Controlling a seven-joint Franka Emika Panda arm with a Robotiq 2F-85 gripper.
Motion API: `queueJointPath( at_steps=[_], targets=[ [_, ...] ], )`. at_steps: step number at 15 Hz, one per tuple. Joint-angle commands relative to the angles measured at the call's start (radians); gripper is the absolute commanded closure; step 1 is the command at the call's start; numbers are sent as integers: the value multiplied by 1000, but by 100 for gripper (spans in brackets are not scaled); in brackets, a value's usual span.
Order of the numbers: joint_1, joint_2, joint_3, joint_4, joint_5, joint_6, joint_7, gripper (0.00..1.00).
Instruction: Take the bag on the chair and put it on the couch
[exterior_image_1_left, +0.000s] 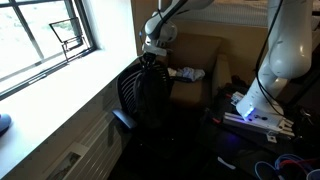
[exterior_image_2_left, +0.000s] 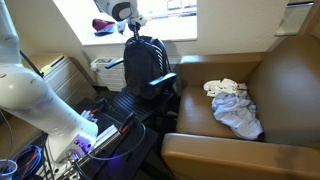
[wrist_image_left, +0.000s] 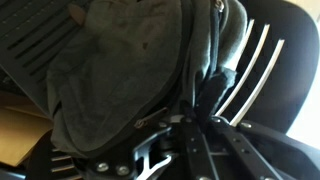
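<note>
where the window (exterior_image_1_left: 45, 40) filled the left of an exterior view, the chair (exterior_image_1_left: 128, 92) stood just beside it with its mesh backrest toward the glass. the bag (exterior_image_1_left: 155, 95) stood upright at the backrest's 3 o'clock side, over the seat. the claw (exterior_image_1_left: 150, 62) sat at the bag's 12 o'clock, touching its top. further right, at the bag's 2 o'clock, was the couch (exterior_image_1_left: 205, 50) with a pale cloth bundle (exterior_image_1_left: 188, 73) on its cushion. at the far right the white robot arm (exterior_image_1_left: 285, 50) rose above a board (exterior_image_1_left: 255, 117) lit purple.

in an exterior view from another side, the robot arm (exterior_image_2_left: 30, 90) came first at the left. next came the chair (exterior_image_2_left: 165, 78), with the bag (exterior_image_2_left: 145, 60) tall and dark above its armrest and the claw (exterior_image_2_left: 134, 30) at the bag's 12 o'clock. the couch (exterior_image_2_left: 285, 75) took up the right half, well apart from the bag, and the cloth bundle (exterior_image_2_left: 235, 108) lay near the middle of its seat.

in the wrist view, the grey-black fabric of the bag (wrist_image_left: 120, 60) filled the left and centre. the chair's slatted backrest (wrist_image_left: 255, 60) showed at 3 o'clock. the claw (wrist_image_left: 200, 105) came in from 6 o'clock, its fingers pressed together on a dark fold of the bag. the bag was at the chair, not on the couch.
</note>
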Motion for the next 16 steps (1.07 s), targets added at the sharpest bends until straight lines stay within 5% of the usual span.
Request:
queueJointPath(
  at_steps=[1, 6, 9, 10, 11, 14, 15, 16],
  targets=[
    [12, -214, -39, -89, -131, -128, -45, 98],
    [17, -462, -54, -161, -340, -150, 43, 98],
    [-8, -610, -33, -201, -352, -97, 123, 98],
    [-15, -656, -32, -194, -277, -165, 156, 98],
    [6, -703, -48, -185, -156, -232, -74, 98],
    [12, -847, -90, -181, -6, -390, -234, 98],
    [-46, -903, -56, -206, -54, -350, -34, 98],
    [-55, -953, -69, -207, -29, -365, -42, 98]
  ],
)
